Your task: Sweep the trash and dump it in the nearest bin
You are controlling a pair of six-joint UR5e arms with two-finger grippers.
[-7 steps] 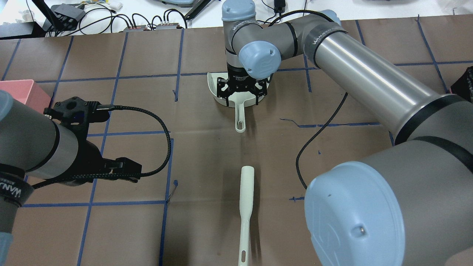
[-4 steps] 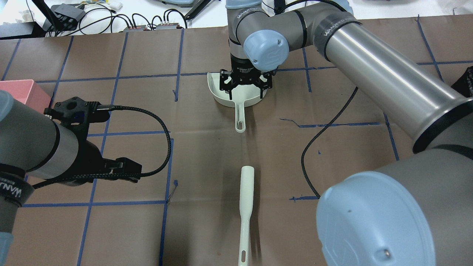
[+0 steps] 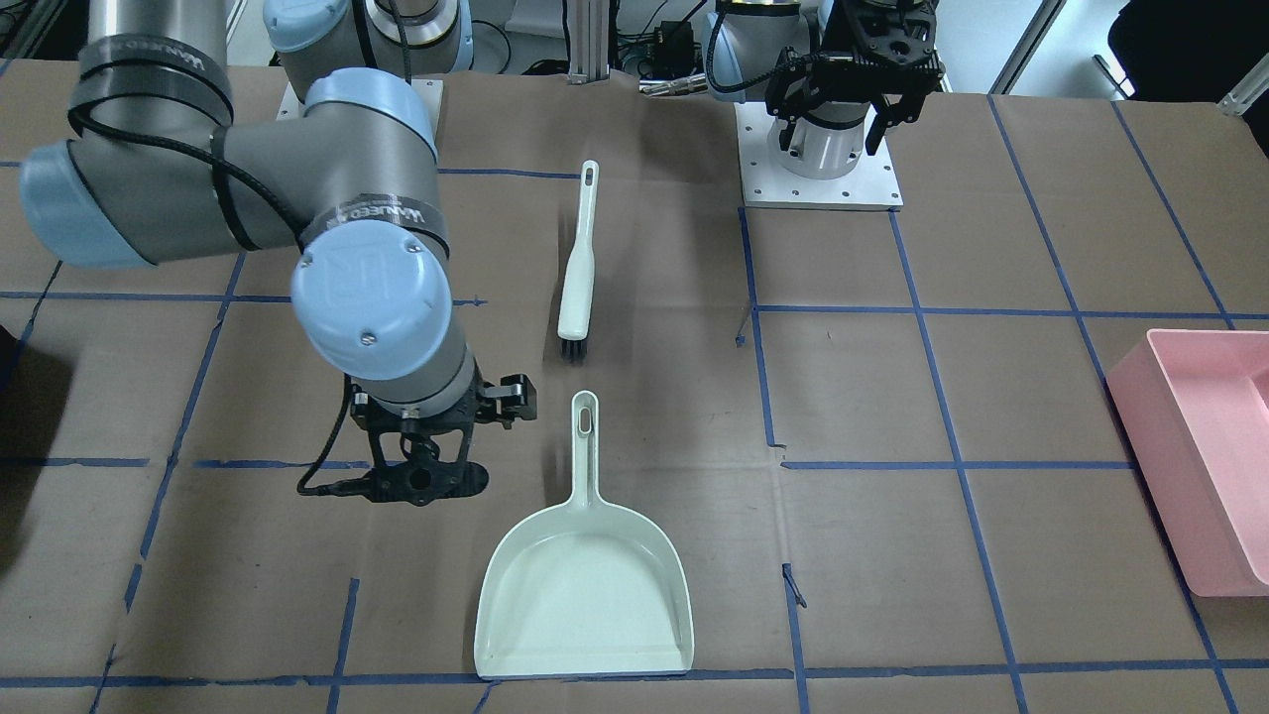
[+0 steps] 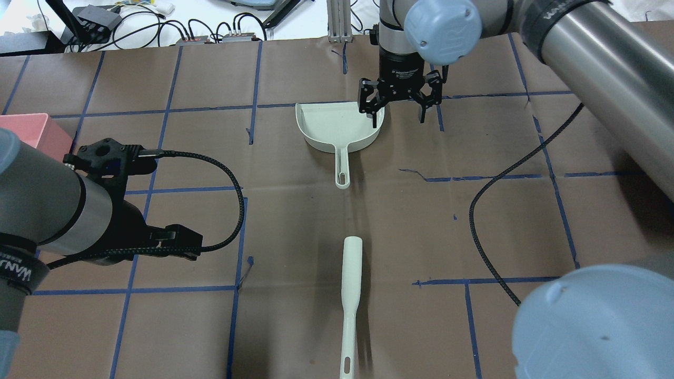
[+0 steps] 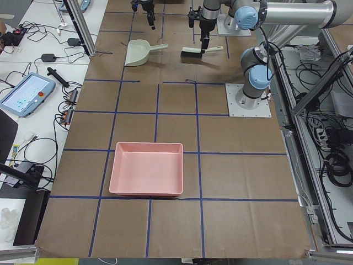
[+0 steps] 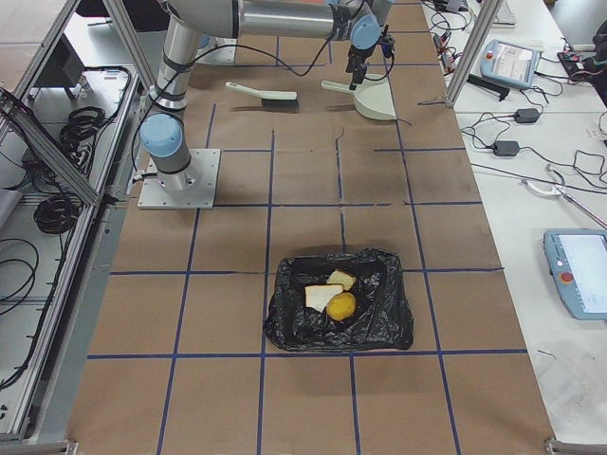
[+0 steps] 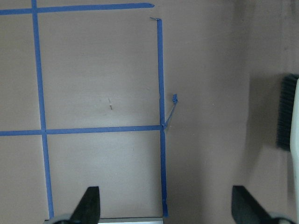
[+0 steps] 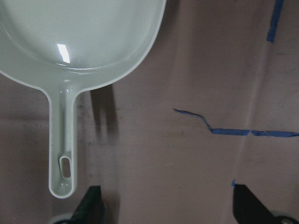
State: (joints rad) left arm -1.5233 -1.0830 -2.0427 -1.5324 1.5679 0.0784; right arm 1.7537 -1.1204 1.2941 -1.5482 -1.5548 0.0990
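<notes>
Right gripper wide, empty, at dustpan's 3 o'clock; left gripper wide too — trash on black bag shows only in exterior right.

- Brown paper is covering the whole tabletop.
- Blue tape lines are running across the paper in a grid; one torn end is curling up off it.
- A teach pendant with a lit screen is lying on the white side bench, with a black power adapter near it.
- A second teach pendant is lying toward the bench's other end.
- Black cables are trailing over the bench just past the table's edge.
- An aluminium post is standing at the table's edge.
- Coiled black cables are sitting bundled in the frame beside the table.
</notes>
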